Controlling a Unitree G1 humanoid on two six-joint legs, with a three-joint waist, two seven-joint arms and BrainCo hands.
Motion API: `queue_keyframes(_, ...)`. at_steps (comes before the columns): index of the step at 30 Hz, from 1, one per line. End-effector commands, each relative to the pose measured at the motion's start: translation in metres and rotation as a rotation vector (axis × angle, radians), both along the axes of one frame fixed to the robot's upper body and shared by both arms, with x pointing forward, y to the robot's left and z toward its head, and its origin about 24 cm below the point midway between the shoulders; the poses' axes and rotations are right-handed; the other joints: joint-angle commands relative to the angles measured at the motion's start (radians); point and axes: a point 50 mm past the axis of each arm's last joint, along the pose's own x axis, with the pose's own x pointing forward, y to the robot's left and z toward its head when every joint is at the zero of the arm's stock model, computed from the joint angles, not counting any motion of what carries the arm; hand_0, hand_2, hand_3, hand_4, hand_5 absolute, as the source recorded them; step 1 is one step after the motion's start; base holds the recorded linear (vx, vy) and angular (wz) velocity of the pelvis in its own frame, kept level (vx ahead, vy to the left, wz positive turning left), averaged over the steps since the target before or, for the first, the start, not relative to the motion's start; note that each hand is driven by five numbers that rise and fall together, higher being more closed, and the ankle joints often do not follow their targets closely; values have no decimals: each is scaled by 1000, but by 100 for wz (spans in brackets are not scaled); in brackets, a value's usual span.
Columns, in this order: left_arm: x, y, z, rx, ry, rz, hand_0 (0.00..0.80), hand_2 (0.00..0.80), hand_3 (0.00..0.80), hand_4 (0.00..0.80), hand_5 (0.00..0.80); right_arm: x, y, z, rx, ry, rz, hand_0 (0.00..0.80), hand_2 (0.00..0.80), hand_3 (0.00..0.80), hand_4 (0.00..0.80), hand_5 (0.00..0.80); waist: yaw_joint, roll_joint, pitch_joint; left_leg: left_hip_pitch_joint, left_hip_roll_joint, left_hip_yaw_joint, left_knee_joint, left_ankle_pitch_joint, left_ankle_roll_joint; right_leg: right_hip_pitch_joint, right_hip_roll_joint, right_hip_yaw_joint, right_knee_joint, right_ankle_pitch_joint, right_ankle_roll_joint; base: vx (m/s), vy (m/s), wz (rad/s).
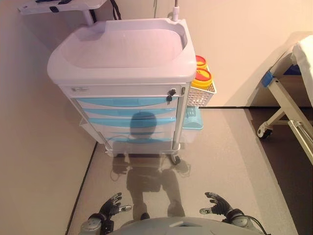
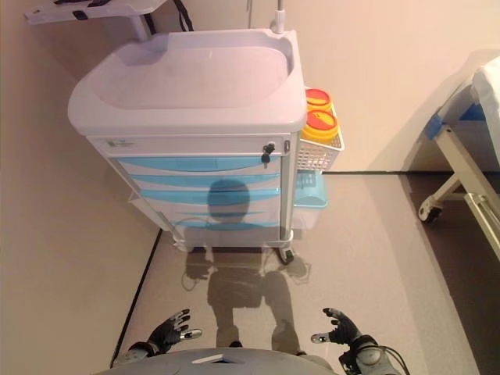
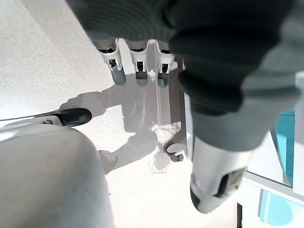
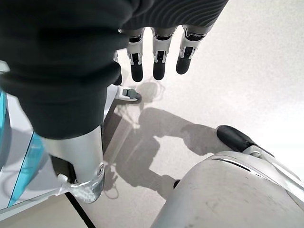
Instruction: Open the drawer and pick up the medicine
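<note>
Left eye view: white cart (image 1: 122, 54); blue drawers (image 1: 128, 102) all closed.

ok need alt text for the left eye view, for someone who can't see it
A white medical cart with closed blue-fronted drawers stands against the wall, a side basket holding yellow containers with red lids. The left hand and right hand hang open and empty low in the foreground, well short of it.

Scene is evenly and warmly lit from behind and above. A soft shadow is cast onto the cart (image 1: 128, 93) drawer fronts and the floor (image 1: 220, 161) before it. Mild glare is seen on the cart top. Wrist views are blurred close in.
</note>
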Motion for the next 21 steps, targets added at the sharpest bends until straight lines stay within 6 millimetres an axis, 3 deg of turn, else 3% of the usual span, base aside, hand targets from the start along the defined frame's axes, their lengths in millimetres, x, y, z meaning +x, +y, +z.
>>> queue_keyframes(1, 24, 0, 6, 3, -66, -1, 0, 0, 0, 0, 0, 23, 0, 7, 3, -67, 12, 0, 0, 0, 0, 0, 15, -19, 23, -22, -62, 9, 62, -134, 61, -59, 4, -39, 67, -25, 17, 0, 0, 0)
queue_keyframes(15, 22, 8, 8, -3, -89, 71, 0, 0, 0, 0, 0, 15, -6, 6, -5, -49, 5, 0, 0, 0, 0, 0, 17, -13, 32, -26, -68, -2, 73, -139, 67, -62, -1, -43, 79, -30, 16, 44, 10, 0)
queue_keyframes(21, 31, 14, 13, -47, -146, 169, 0, 0, 0, 0, 0, 27, -10, 12, -8, -98, -22, 0, 0, 0, 0, 0, 12, -1, 75, -80, -72, -4, 118, -147, 82, -132, -15, -34, 153, -49, 11, 25, 60, -2)
